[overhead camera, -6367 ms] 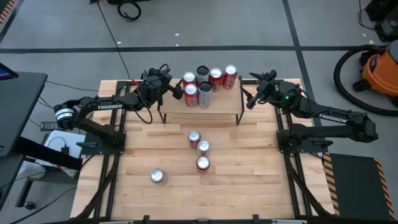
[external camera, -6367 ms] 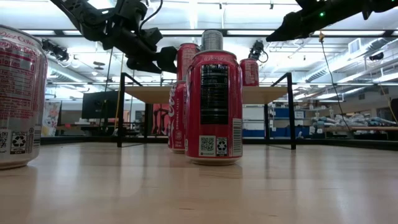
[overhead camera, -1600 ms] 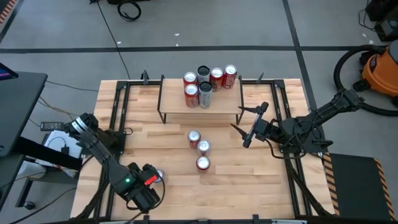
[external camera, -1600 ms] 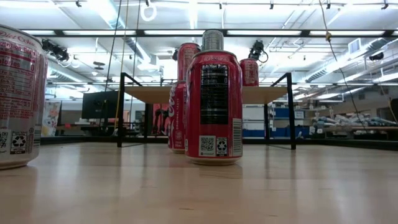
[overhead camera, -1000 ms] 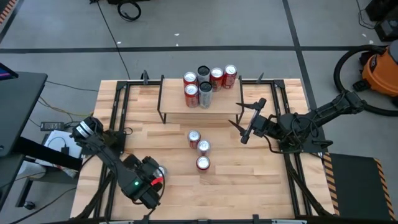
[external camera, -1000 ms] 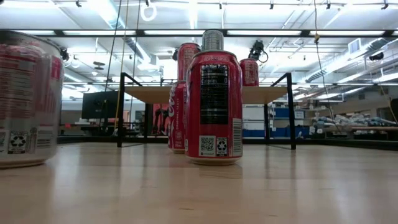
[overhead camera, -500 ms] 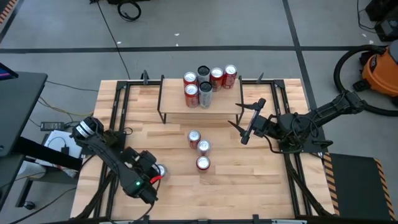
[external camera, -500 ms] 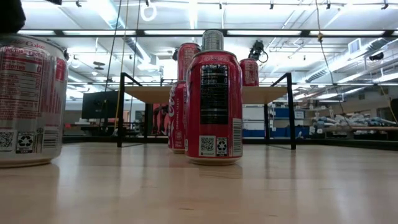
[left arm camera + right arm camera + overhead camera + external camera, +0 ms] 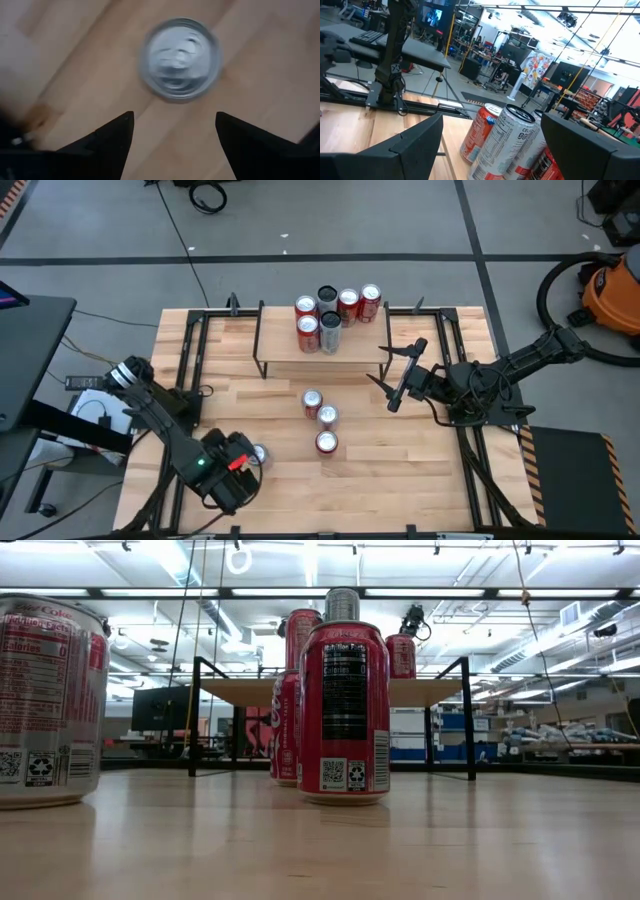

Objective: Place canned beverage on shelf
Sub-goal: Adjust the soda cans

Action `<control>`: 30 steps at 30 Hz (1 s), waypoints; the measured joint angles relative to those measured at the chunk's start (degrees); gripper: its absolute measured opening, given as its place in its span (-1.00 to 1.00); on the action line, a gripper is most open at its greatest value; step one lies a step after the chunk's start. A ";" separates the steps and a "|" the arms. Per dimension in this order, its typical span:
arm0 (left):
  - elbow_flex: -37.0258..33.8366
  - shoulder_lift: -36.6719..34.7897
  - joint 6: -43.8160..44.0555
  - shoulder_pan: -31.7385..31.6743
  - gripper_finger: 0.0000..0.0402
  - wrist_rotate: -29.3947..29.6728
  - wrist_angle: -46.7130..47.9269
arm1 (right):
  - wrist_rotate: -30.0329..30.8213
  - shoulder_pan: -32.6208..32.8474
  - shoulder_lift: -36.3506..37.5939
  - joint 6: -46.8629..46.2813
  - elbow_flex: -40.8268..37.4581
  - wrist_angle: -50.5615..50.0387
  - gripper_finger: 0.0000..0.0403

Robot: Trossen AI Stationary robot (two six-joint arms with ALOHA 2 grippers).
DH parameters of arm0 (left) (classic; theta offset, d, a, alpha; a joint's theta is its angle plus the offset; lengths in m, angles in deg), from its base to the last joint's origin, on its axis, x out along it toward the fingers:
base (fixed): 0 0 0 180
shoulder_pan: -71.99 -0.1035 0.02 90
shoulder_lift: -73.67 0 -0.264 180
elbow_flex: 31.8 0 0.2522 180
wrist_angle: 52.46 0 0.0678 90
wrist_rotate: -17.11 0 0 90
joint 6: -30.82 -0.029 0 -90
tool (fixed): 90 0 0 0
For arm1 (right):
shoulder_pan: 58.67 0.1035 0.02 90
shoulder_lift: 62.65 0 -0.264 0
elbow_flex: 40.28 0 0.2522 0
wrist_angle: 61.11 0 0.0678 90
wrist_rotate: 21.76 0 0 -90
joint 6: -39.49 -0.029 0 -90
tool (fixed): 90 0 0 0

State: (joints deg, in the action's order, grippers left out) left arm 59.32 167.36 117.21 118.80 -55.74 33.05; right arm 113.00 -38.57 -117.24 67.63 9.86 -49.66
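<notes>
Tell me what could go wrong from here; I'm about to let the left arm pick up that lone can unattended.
The left gripper hangs open above the silver can, which lies ahead of the fingers, not between them; descending now might strike its rim and tip it. The shelf already holds six cans bunched together, so placing another close by may knock them over.

can: glossy metal | shelf: matt wood top | table: smooth wood
</notes>
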 joint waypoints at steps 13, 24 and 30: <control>-0.13 3.52 -2.06 -2.47 0.78 0.10 -3.50 | -1.36 0.16 0.00 -0.11 0.00 0.54 0.73; -0.13 3.88 -5.78 -9.82 0.85 -2.01 -4.36 | -1.40 0.16 0.00 -0.09 0.00 0.87 0.73; -0.35 3.87 -5.05 -12.74 0.83 -6.80 -4.25 | -1.40 0.16 0.00 -0.04 0.00 0.56 0.73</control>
State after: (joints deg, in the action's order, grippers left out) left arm 58.97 171.23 112.16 106.06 -62.54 28.81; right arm 111.59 -38.40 -117.24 67.58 9.86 -49.10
